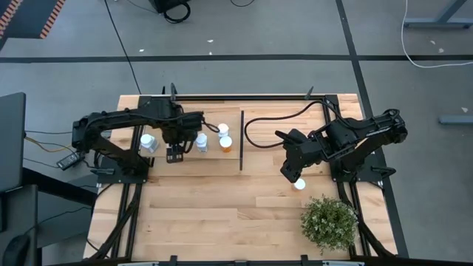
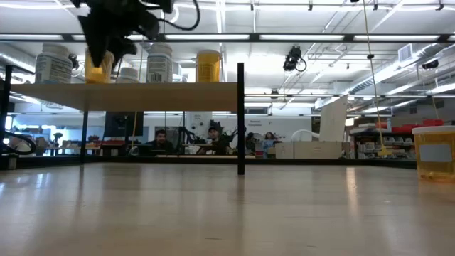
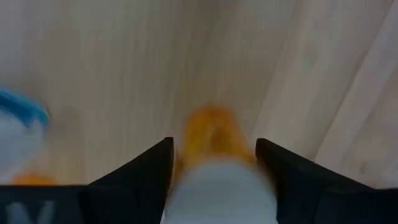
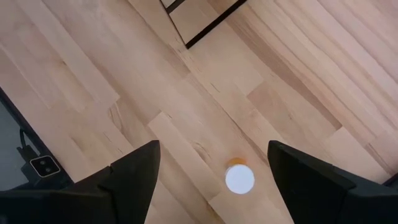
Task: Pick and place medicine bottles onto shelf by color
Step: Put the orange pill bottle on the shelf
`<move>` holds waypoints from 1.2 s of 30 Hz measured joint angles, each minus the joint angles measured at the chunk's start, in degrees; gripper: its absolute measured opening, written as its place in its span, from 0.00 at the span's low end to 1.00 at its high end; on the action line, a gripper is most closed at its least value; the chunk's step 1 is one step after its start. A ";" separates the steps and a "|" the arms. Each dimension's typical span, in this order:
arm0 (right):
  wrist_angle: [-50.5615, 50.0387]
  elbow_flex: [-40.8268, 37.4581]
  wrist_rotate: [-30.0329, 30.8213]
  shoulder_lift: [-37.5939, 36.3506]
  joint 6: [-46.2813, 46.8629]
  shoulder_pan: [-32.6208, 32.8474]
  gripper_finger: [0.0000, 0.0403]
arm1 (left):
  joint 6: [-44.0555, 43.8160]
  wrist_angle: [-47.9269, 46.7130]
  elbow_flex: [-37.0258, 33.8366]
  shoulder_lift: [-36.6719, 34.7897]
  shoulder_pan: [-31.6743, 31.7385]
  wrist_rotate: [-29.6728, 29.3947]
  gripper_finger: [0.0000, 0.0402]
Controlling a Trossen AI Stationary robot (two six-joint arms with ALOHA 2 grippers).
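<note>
While the surface (image 1: pixel 222 214) carries a potted plant (image 1: pixel 329 222) at its front right corner, the raised shelf (image 1: pixel 192 159) occupies the rear left, bounded by a black divider (image 1: pixel 242 140). Left gripper (image 1: pixel 174 154), over the shelf's front edge, has its fingers (image 3: pixel 146 174) closed around an orange bottle (image 3: pixel 214 168). Right gripper (image 1: pixel 293 174) hovers with fingers (image 4: pixel 137 174) spread wide above a lone orange bottle (image 4: pixel 239 177) near the right edge. White-capped bottles (image 1: pixel 223 137) stand on the shelf.

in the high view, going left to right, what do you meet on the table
white bottle → left gripper → white bottle → orange bottle → black divider → right gripper, with a white-capped bottle just beside it → plant
</note>
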 joint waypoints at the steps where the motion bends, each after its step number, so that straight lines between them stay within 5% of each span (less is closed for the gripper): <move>1: 0.00 0.00 0.08 0.00 0.00 -0.02 0.75 | -0.19 1.22 -0.02 -0.49 0.00 -0.02 0.58; 12: 0.00 0.00 0.76 0.00 0.17 -0.06 0.75 | 0.22 2.32 1.21 -3.44 1.44 -1.23 0.52; 36: 2.17 0.00 0.76 0.00 0.44 -0.06 0.75 | 1.22 4.88 1.21 -3.27 1.44 -1.52 0.62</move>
